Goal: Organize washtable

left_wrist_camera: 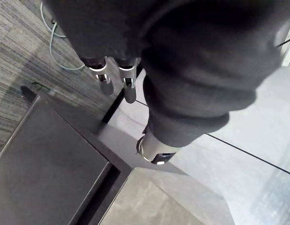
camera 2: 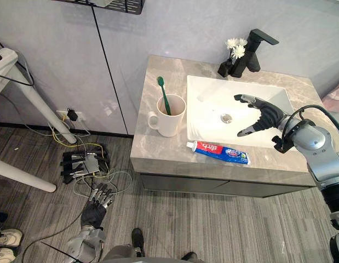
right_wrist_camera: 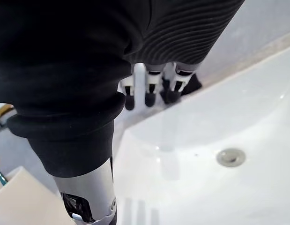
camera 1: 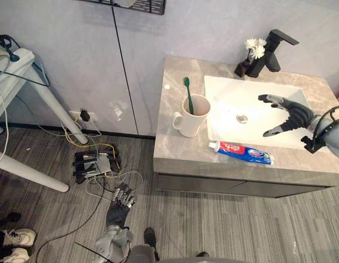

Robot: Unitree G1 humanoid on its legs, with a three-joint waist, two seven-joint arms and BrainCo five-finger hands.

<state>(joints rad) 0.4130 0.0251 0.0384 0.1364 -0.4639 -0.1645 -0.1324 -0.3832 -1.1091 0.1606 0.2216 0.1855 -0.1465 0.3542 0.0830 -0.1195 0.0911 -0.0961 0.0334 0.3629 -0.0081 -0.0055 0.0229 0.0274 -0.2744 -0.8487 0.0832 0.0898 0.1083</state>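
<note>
Toothpaste point(camera 1: 241, 153), white and blue, lies flat on our surface point(camera 1: 177, 156); the cup point(camera 1: 191, 123) hides the toothbrush's point(camera 1: 188, 94) end. Our right hand point(camera 1: 292, 114) is spread.

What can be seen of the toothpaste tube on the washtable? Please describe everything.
The toothpaste tube lies flat and slightly slanted on the grey stone-look counter, on the strip before the white sink. It looks like soft plastic, white with red and blue print; its white cap points toward the mug, its flat blue end toward the robot's right. Only the counter touches it; the open right robot hand is over the sink, apart.
</note>
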